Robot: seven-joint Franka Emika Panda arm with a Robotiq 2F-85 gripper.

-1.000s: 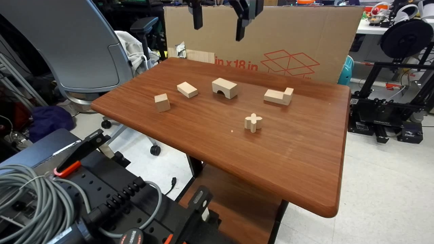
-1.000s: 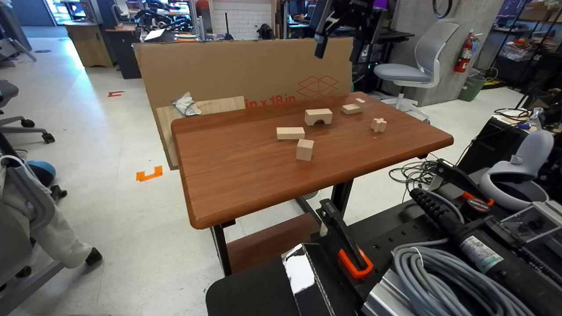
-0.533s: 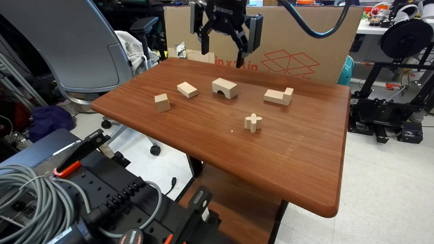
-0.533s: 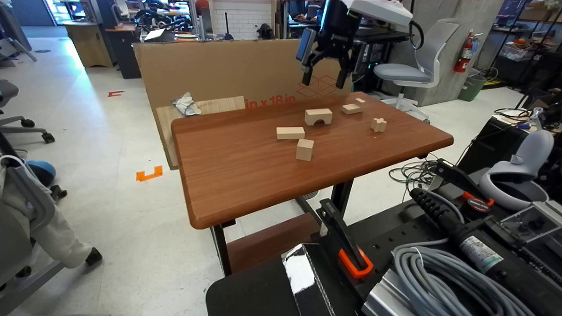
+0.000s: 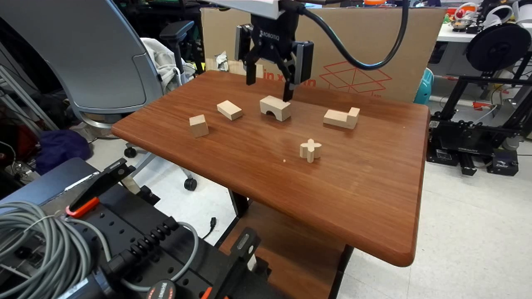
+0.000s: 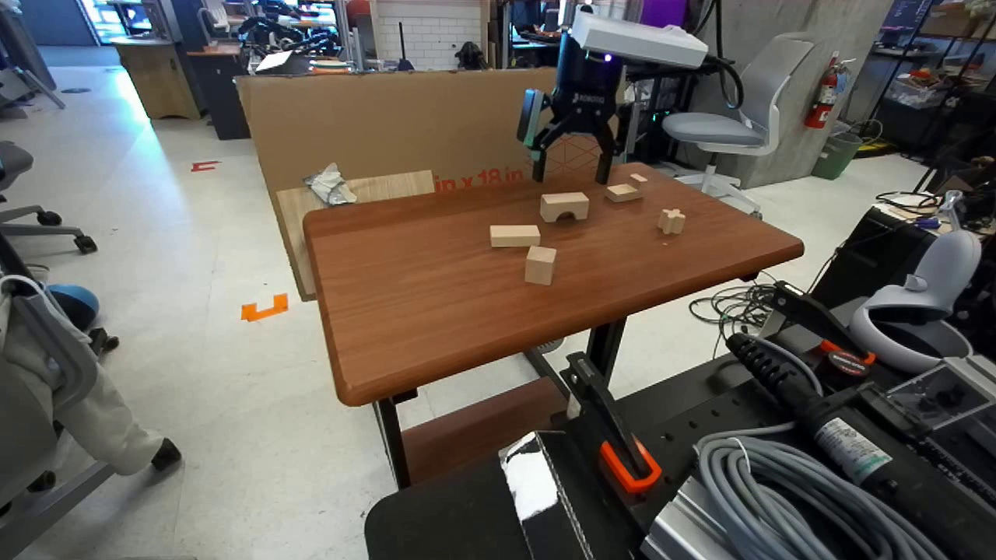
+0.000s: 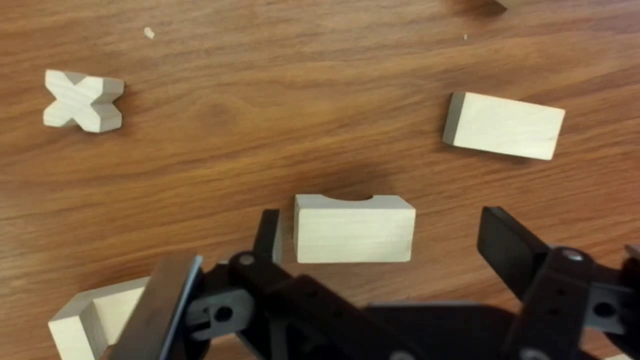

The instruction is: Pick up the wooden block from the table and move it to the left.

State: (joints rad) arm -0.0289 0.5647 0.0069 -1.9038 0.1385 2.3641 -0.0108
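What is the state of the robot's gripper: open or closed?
Open: in both exterior views the gripper shows a clear gap between its fingertips, and the wooden block rests on the table, not held.

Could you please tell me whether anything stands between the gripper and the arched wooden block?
Nothing visible does: in the wrist view, the arched wooden block shows in the gap of the open gripper, its top face fully uncovered. The flat block lies apart from it.
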